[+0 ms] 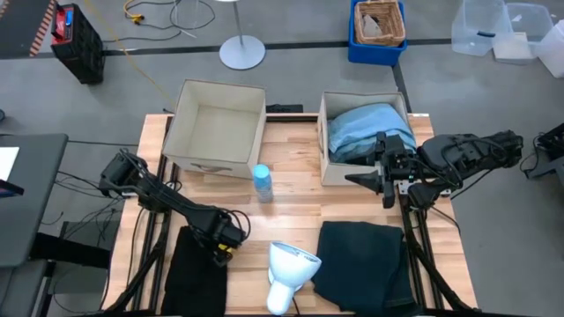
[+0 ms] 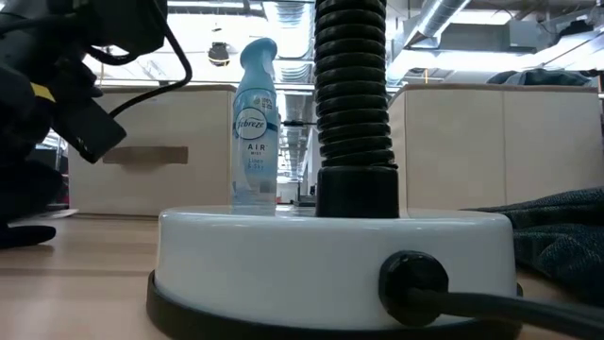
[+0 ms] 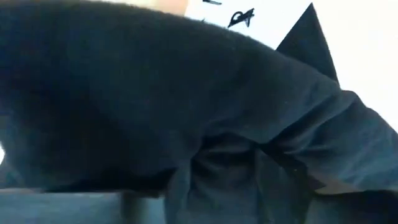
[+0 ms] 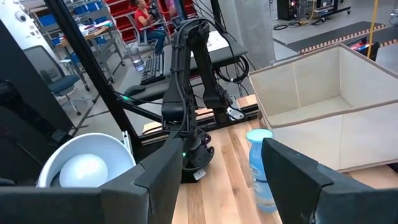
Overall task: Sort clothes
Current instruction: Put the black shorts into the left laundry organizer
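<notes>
1. Black fabric, a garment (image 1: 196,269), lies at the near left edge of the table (image 1: 291,211), partly hanging over it; the left wrist view is filled with its dark folds (image 3: 186,112).
2. Left gripper (image 1: 226,249) is down at the upper right corner of that black garment, touching it. Whether its fingers are spread or pinched on the cloth cannot be told.
3. Another dark teal-black garment (image 1: 361,264) lies flat at the near right of the table, seen at the right edge of the low view (image 2: 557,236).
4. Light blue clothes (image 1: 366,130) sit bunched inside the right beige box (image 1: 325,145).
5. Right gripper (image 1: 385,180) hovers over the near edge of that box, its fingers (image 4: 292,180) spread apart with nothing between them.
6. Left beige box (image 1: 216,128) stands at the far left of the table, well apart from the black garment.
7. Between the two boxes, just in front of them, a small blue spray bottle (image 1: 262,183) stands upright.
8. White lamp (image 1: 289,271) sits at the near middle, between the two dark garments.
9. Far back in the right wrist view, a person in red (image 4: 144,15) sits in the room.
</notes>
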You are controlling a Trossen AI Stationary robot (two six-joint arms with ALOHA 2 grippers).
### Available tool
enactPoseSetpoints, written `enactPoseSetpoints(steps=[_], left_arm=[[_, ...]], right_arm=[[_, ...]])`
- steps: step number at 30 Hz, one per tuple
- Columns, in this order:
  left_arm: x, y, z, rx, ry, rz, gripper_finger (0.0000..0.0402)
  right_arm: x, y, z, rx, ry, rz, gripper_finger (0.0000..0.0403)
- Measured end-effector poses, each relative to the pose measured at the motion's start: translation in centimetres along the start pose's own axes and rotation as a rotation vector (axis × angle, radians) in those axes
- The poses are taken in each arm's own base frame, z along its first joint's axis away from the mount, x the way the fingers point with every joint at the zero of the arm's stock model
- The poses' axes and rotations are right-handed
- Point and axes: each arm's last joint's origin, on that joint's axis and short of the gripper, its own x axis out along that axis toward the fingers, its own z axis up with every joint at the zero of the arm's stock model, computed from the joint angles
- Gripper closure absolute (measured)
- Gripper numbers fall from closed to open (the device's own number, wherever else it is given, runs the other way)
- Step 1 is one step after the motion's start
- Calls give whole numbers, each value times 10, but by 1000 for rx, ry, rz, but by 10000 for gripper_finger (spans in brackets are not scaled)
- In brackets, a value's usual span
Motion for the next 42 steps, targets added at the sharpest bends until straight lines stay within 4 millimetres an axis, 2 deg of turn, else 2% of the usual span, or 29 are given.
enactPoseSetpoints(steps=[8, 12, 16, 22, 26, 32, 36, 42], left_arm=[[10, 7, 1, 17, -15, -10, 383], [3, 4, 0, 39, -42, -15, 388], [-20, -3, -5, 67, -113, -60, 393], [-85, -5, -29, 107, -276, -258, 393], [-128, 9, -49, 92, -405, -372, 394], [-170, 37, -75, 31, -553, -407, 394], [-173, 47, -80, -9, -551, -377, 394], [-157, 32, -67, -42, -515, -289, 384]], right_arm=[[0, -1, 0, 0, -6, -19, 169], [0, -1, 0, 0, -6, -19, 169], [0, -1, 0, -1, -6, -20, 170], [0, -1, 0, -1, -6, -20, 170], [0, -1, 0, -1, -6, -20, 170], [0, -1, 0, 4, -6, -20, 170], [0, -1, 0, 8, -6, -19, 170], [0, -1, 0, 8, -6, -20, 169]])
